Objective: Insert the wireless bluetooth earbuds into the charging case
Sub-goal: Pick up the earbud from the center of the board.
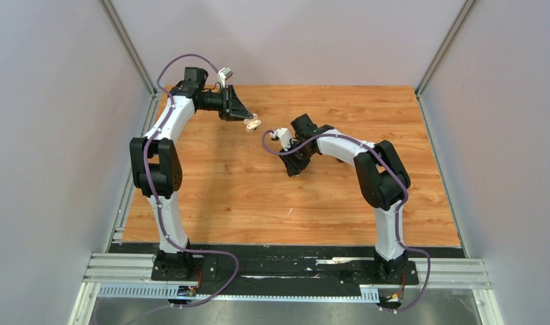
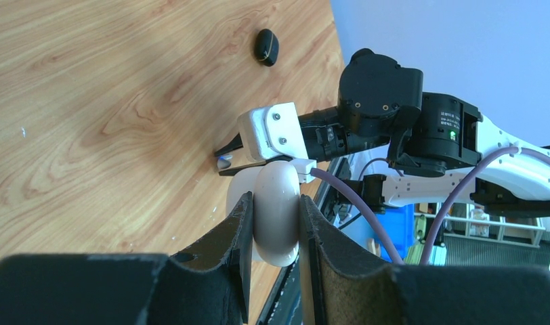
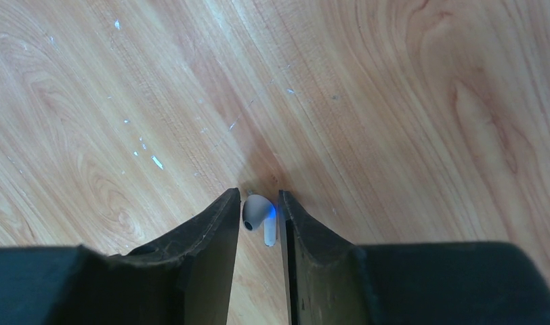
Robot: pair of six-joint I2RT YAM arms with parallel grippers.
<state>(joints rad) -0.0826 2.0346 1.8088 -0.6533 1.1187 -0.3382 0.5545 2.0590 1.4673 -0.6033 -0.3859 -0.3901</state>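
The room is plain, with pale grey walls (image 1: 49,135) all round and a wooden table (image 1: 259,203) in the middle. Two arms reach over it. The left gripper (image 2: 274,206) is up in the air toward the back of the table, and its two fingers are squeezed tight on the charging case (image 2: 276,183), a smooth, creamy white, egg-shaped thing. I can't tell from here if its lid is up. The right gripper (image 3: 260,203) is down at the wood nearby, and its fingers are partly open around a white earbud (image 3: 257,213), one on each side, with a tiny blue light glowing on the bud. Further off on the table lies a small black oval thing (image 2: 265,47) (too far off for me to say what it is). I think the bud is very light and hard, and shiny, so it could slip or pop out if it is squeezed wrong. The round head looks like the best place to hold it, with the little stem left free to go into the case. The case looks slippery too, so holding it by its wide flat sides seems smart.
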